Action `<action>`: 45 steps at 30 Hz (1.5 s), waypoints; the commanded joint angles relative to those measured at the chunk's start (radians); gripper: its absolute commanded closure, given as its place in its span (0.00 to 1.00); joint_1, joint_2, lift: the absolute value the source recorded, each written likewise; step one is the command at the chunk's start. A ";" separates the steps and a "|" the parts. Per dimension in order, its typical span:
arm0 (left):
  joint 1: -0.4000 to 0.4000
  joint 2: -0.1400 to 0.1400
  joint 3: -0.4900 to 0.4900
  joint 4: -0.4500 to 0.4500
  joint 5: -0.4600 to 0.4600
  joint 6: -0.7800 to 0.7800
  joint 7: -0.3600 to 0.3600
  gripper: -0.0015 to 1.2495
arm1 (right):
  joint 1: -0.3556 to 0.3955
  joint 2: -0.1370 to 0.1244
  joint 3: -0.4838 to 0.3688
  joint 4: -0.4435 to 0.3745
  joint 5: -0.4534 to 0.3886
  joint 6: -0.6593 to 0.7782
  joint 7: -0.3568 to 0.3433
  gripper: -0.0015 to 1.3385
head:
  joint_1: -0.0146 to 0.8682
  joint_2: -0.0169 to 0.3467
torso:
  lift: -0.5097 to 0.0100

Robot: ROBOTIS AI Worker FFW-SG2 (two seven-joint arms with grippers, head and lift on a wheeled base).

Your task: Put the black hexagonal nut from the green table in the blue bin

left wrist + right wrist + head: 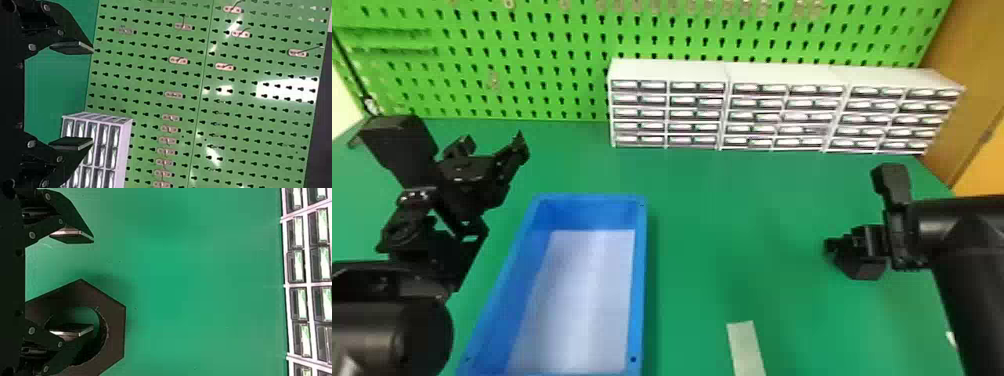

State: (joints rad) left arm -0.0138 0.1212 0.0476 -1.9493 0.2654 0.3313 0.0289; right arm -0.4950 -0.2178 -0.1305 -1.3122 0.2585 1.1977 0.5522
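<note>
"Green table (712, 210), one; blue bin (640, 280), one, upon it."
"Grippers?"
"Left gripper (92, 94): fingers apart, empty, left of the bin. Right gripper (93, 282): fingers apart, nothing gripped."
"Smallest item?"
"Black hexagonal nut (116, 329), one, on the table, a finger showing over its hole. Step: lining up the grasp, I judge. Next: lower, then pinch its wall."

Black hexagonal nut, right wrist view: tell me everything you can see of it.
The black hexagonal nut is a dark, matte six-sided ring with a flat face and a large round hole, its inner wall lightly marked. It appears to lie flat on the green table, which shows through the hole. The right gripper, open, hides part of it; one finger overlaps the hole. Whether it touches the nut I cannot tell.
</note>
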 commanded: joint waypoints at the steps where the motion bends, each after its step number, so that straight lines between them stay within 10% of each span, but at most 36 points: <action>1: 0.000 0.000 0.000 0.000 0.000 0.000 0.000 0.35 | -0.002 0.002 -0.003 0.018 0.001 -0.013 0.000 0.35 | 0.80 0.07 | 0.79; 26: -0.003 0.000 -0.002 0.001 0.000 0.000 0.000 0.35 | 0.000 0.003 -0.008 0.062 0.001 -0.055 0.000 0.41 | 0.80 0.07 | 0.79; 34: -0.003 0.000 0.000 0.001 0.001 0.000 0.000 0.35 | 0.003 0.006 -0.003 0.062 0.001 -0.073 0.000 0.65 | 0.80 0.07 | 0.79; 45: -0.002 0.000 0.002 0.001 0.001 0.000 0.000 0.35 | 0.013 0.011 0.009 0.054 0.008 -0.099 0.000 0.73 | 0.80 0.07 | 0.79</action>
State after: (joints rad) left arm -0.0154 0.1212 0.0481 -1.9481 0.2669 0.3313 0.0288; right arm -0.4851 -0.2078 -0.1282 -1.2548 0.2605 1.1007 0.5522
